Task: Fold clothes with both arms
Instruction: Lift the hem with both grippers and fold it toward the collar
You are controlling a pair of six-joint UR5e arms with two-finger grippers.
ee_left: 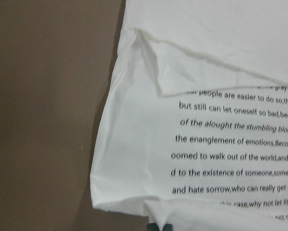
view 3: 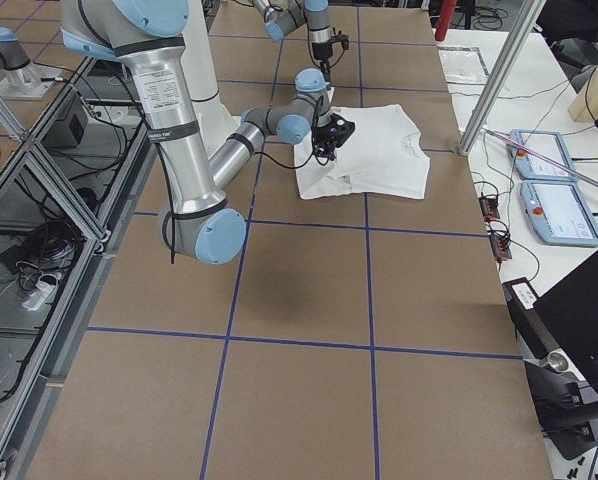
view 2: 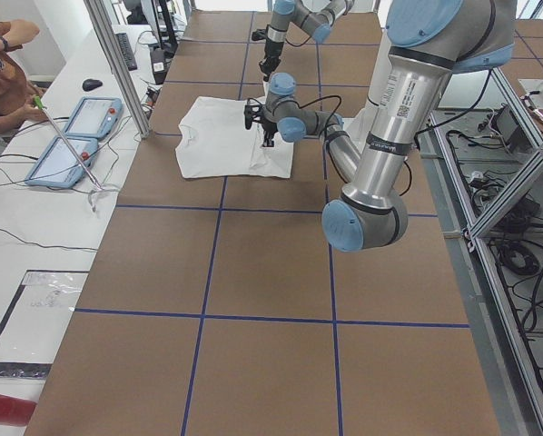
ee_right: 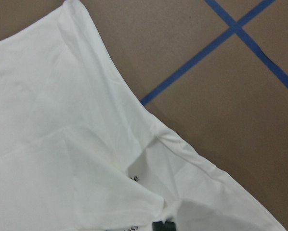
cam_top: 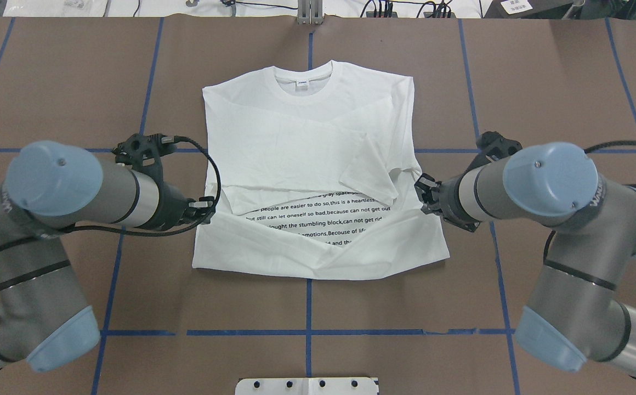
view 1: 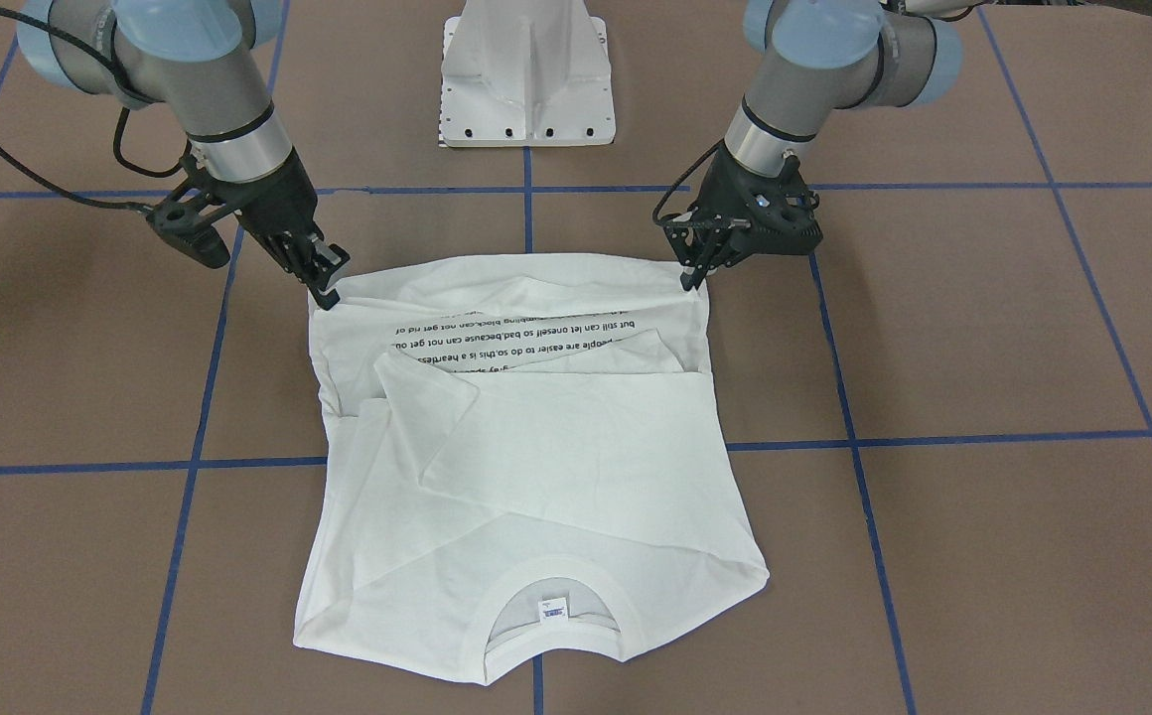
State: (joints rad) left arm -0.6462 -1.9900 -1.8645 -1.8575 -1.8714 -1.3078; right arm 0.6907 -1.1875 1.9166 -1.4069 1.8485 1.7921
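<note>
A: Straight out from the white pedestal base (view 1: 528, 79), on the brown table (view 1: 983, 348), what lies there?

B: The white shirt (view 1: 536, 477). Its hem end is toward the base and its collar end is away from it. The neck label (view 1: 551, 608) shows inside the collar, at the end farthest from the base.

A: And the two grippers?

B: Both are at the hem, the end nearest the base. The right gripper (view 1: 326, 291) is off to the robot's right of the base, its fingers pinched together on one hem corner. The left gripper (view 1: 690, 281) is on the base's other side, clamped on the opposite corner.

A: How does the cloth sit between them?

B: The hem runs from one gripper to the other in a sagging curve. From overhead, that held strip is doubled back over the shirt and covers the printed lines closest to the base. The rest of the black text (cam_top: 318, 216) shows just beyond it. Farther from the base, a sleeve (cam_top: 370, 175) lies folded across the chest.

A: The wrist cameras?

B: Close cloth, print, bare table and a blue tape line (ee_right: 221, 43).
</note>
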